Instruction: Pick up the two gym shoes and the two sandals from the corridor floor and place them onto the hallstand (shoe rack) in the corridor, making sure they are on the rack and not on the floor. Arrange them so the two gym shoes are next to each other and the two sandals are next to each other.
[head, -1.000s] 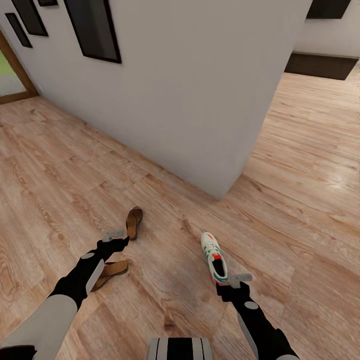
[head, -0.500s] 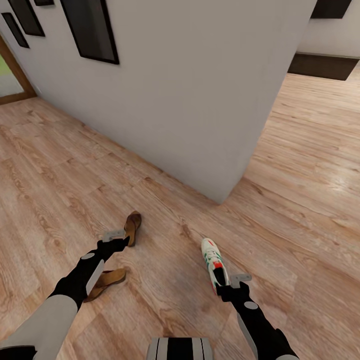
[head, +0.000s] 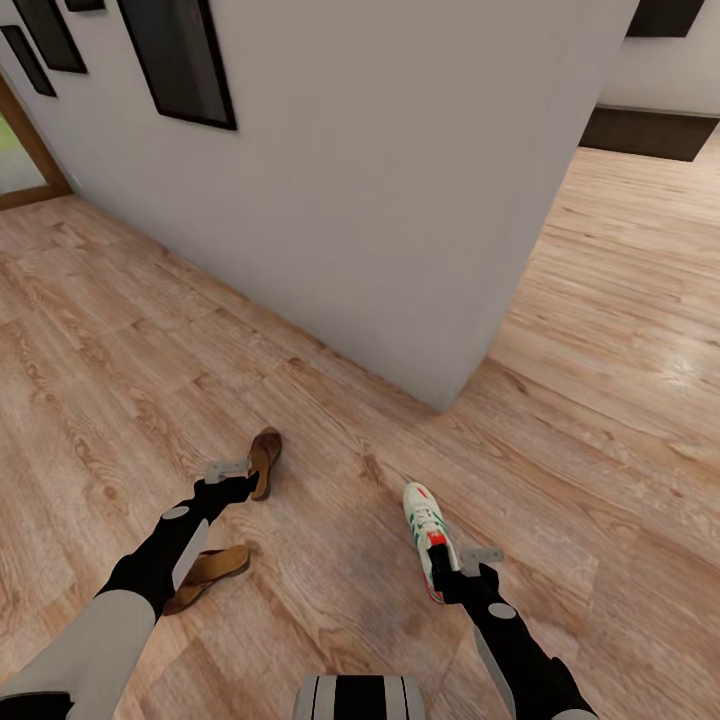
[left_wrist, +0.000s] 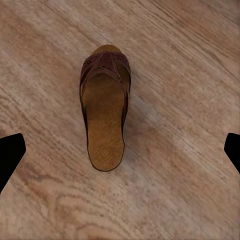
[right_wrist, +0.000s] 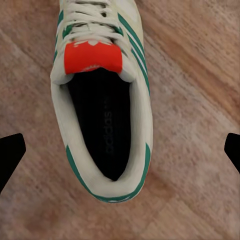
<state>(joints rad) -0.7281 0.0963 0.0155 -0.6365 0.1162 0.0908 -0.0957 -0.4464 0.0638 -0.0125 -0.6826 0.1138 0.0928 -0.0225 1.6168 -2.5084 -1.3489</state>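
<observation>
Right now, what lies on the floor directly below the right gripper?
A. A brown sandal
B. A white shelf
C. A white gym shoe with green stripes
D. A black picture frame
C. In the right wrist view a white gym shoe with green stripes and a red tongue lies on the wood floor between the open fingertips; the head view shows the right gripper at its heel.
</observation>
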